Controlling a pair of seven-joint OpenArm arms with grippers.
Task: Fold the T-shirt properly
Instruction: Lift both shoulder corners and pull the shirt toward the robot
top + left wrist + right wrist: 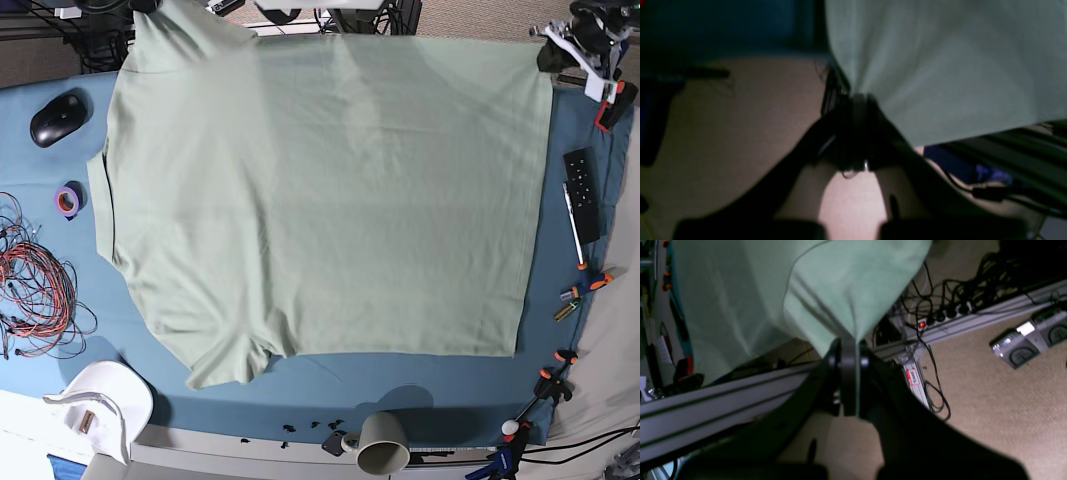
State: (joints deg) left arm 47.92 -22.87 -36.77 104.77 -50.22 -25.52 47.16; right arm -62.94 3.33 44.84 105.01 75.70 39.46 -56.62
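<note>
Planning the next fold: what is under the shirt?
The shirt lies spread on a blue table cloth, which shows along its left, right and near edges. Whatever lies beneath its middle is covered.

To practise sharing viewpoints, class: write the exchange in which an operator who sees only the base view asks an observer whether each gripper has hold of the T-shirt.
Operator: I only have the base view. Does the right gripper hold the T-shirt?
Observer: Yes. The right gripper is shut on a pinch of its cloth.
Operator: And the left one?
Observer: The left gripper is shut on the shirt's edge, with the floor below it.
</note>
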